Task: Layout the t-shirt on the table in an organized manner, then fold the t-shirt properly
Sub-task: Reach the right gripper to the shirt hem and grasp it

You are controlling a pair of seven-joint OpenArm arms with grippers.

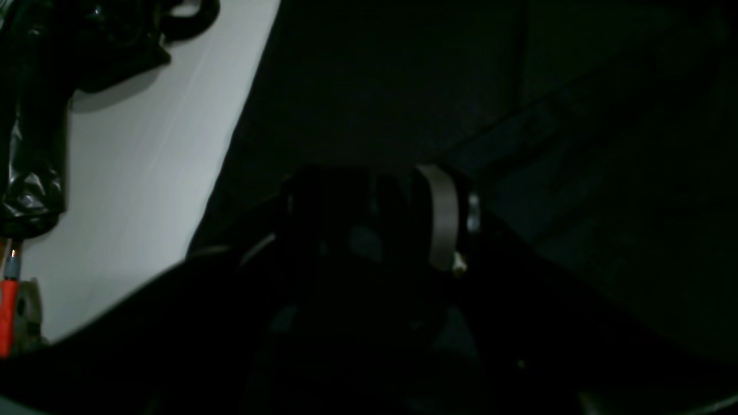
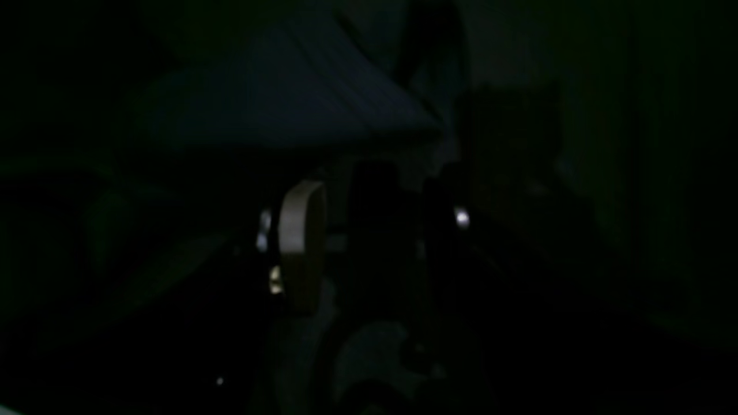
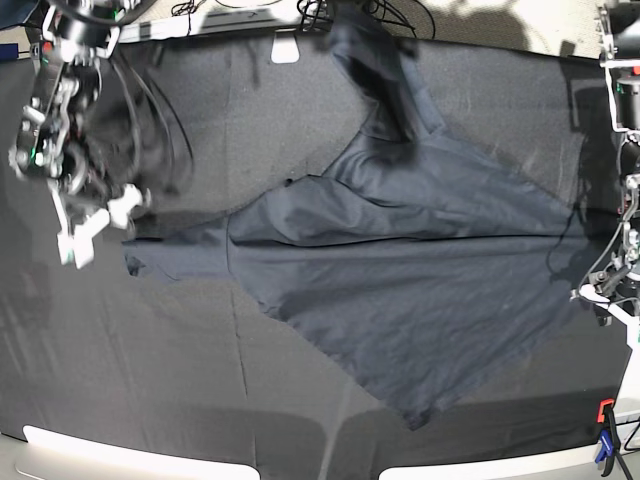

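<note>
The dark t-shirt [image 3: 400, 280] lies spread and wrinkled across the middle of the table [image 3: 150, 370], one sleeve reaching left and another part bunched toward the far edge. My right gripper [image 3: 100, 218] hovers open at the left, just above the left sleeve tip, with nothing seen between its white fingers. In the right wrist view the right gripper [image 2: 375, 230] shows a pale pad [image 2: 302, 242] with dim bluish fabric [image 2: 277, 109] beyond. My left gripper [image 3: 608, 298] sits open at the shirt's right edge. In its own dark view the left gripper [image 1: 380, 219] has its jaws apart.
A red clamp [image 3: 604, 410] and a blue clamp [image 3: 603, 450] grip the near right corner. Cables and a white block [image 3: 285, 50] lie along the far edge. A pale surface [image 1: 144, 173] and a red clamp handle [image 1: 7, 311] border the black cloth in the left wrist view.
</note>
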